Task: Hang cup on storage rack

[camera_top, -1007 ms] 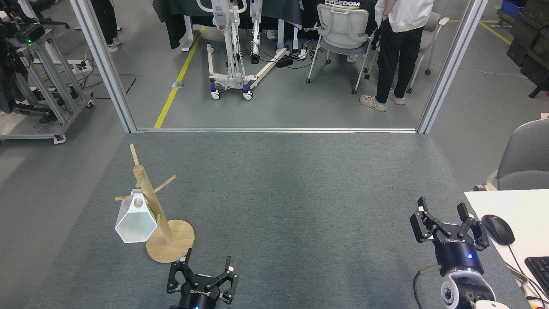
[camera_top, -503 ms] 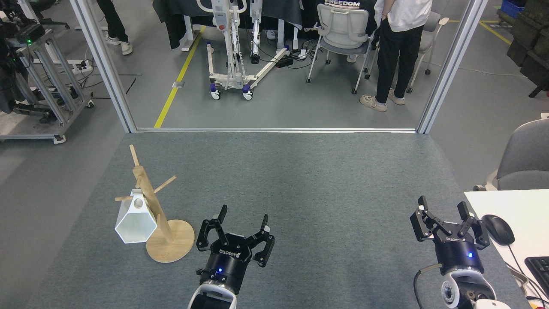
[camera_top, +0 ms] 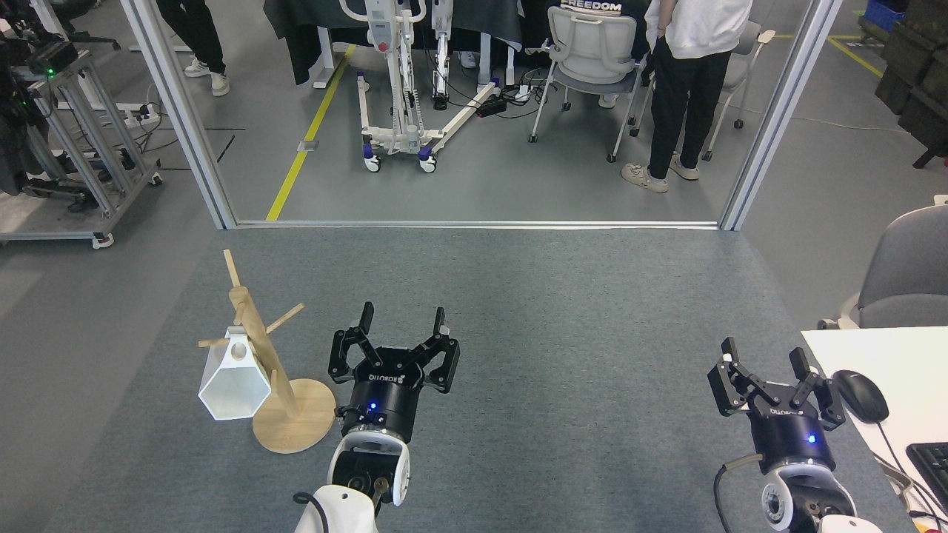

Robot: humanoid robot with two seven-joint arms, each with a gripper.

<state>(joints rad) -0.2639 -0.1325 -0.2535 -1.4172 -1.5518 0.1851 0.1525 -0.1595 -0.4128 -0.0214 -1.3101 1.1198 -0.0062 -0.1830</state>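
Observation:
The white faceted cup (camera_top: 233, 381) hangs by its handle on a low left peg of the wooden storage rack (camera_top: 261, 355), its hexagonal mouth facing me. The rack's round base (camera_top: 296, 426) rests on the grey mat at the left. To the right of the rack, my left gripper (camera_top: 401, 320) stands open with nothing between its fingers, apart from rack and cup. My right gripper (camera_top: 764, 357) is open and empty at the far right, near the white desk.
A white desk (camera_top: 900, 370) with a black mouse (camera_top: 860, 395) and keyboard (camera_top: 932, 463) borders the mat at right, beside a grey chair (camera_top: 907, 270). Beyond the metal frame (camera_top: 474, 223) stand a person (camera_top: 685, 81), an office chair and equipment.
My left arm has risen from the bottom edge and moved forward, ending right of the rack with its fingers still open. The right gripper, cup and rack have not moved.

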